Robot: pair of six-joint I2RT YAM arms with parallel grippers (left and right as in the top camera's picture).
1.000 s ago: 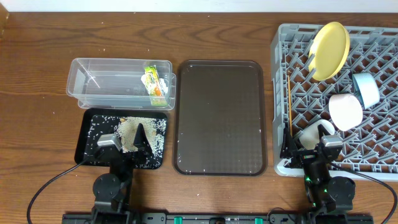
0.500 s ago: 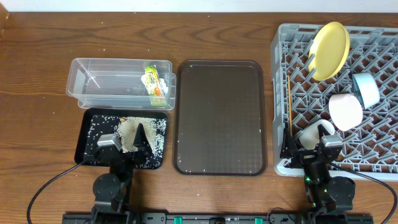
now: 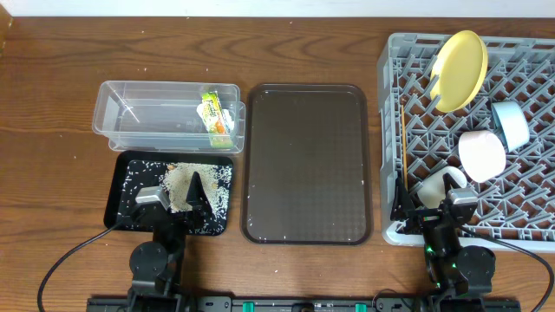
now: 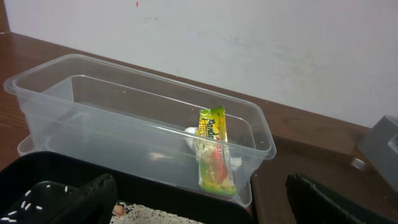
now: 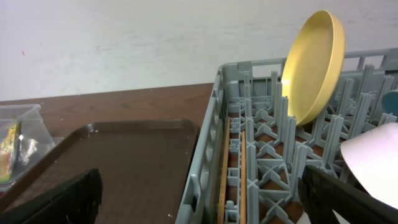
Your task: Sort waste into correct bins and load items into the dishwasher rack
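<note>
While both arms sit at the near table (image 3: pixel 52 104) edge, the rack (image 3: pixel 416 104) takes up the right side. The brown tray (image 3: pixel 305 165) lies at centre, just beside the rack. The tub (image 3: pixel 130 117) is far left, and the black tray (image 3: pixel 121 195) touches its near side.

The plate (image 3: pixel 460 59) stands tilted on edge in the rack's far part. The blue bowl (image 3: pixel 510 124) and the pinkish bowl (image 3: pixel 481 154) lie on their sides at the rack's right.

The left gripper (image 3: pixel 173 196) is over the black tray with its fingers apart, holding nothing. The right gripper (image 3: pixel 431 206) is at the rack's near left corner with its fingers wide apart, also holding nothing.

The chopsticks (image 3: pixel 404 147) lie along the rack's left wall. The wrapper (image 3: pixel 215 117) leans inside the tub's right end. Rice (image 3: pixel 186 180) is piled and scattered in the black tray.
</note>
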